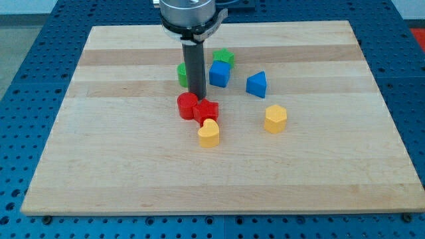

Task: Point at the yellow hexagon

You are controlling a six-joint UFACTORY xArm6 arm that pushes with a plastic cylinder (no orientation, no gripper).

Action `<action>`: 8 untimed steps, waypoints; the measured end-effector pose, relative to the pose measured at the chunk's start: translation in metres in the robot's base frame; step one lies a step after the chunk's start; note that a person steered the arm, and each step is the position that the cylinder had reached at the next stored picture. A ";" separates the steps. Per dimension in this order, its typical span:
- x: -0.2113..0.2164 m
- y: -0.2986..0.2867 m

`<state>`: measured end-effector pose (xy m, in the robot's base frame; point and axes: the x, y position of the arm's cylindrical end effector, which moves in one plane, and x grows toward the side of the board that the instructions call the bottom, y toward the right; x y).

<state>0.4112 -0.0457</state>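
**Tip parked by the reds, yellow hexagon not yet pointed at**

Nearest the camera: yellow heart-shaped block, low in the cluster, touching the red block above it.

Working from the view's left to right. Red cylinder and a second red block, shape unclear, sit touching each other. My tip comes down just above the seam between them, at or very near their upper edges; I cannot tell whether it touches. Behind the rod, a green block is partly hidden, shape not readable. Next a blue cube, with a green star-like block just behind it toward the view's top. Then a blue wedge-like block, standing apart.

Task piece: yellow hexagon, right of the cluster, below the blue wedge, well apart from the tip, nothing crowding it.

No pincer on this rig, just the bare rod, so nothing to report as spread or pinching.

Progress, my judgement: pointing not done. What remains is a run toward the view's right and slightly down, skirting the second red block so it doesn't get dragged along.
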 end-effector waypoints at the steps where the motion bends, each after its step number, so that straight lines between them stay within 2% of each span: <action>1: 0.010 0.000; 3: 0.019 0.000; 5: -0.002 0.001; 7: -0.002 0.072; 8: 0.009 0.080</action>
<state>0.4203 0.0339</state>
